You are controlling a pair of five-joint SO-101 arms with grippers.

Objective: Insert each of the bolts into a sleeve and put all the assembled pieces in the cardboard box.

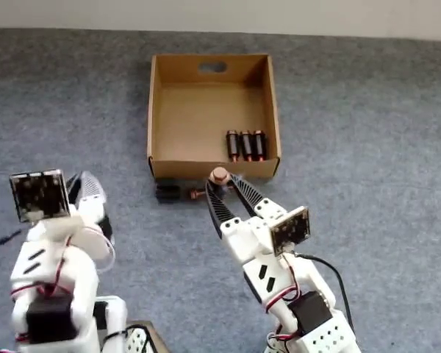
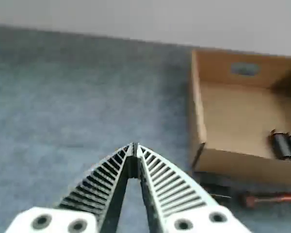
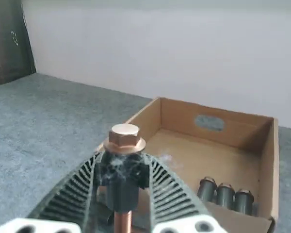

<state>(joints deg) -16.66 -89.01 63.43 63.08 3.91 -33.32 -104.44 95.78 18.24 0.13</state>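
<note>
My right gripper [image 3: 123,161] is shut on a black sleeve [image 3: 122,180] with a copper bolt [image 3: 124,138] standing through it, head up. In the high view this right gripper [image 1: 220,181] holds the piece just in front of the cardboard box [image 1: 156,110]. Three assembled pieces [image 1: 246,145] lie side by side in the box's near right corner. A loose black sleeve [image 1: 167,193] and a loose bolt [image 1: 197,194] lie on the carpet against the box's front wall. My left gripper [image 2: 135,146] is shut and holds nothing, hovering over the carpet left of the box [image 2: 199,121].
Grey carpet [image 1: 367,132] covers the table all around. The left arm's gripper [image 1: 88,185] sits well to the left of the loose parts. The loose bolt [image 2: 272,198] also appears below the box's front wall in the left wrist view.
</note>
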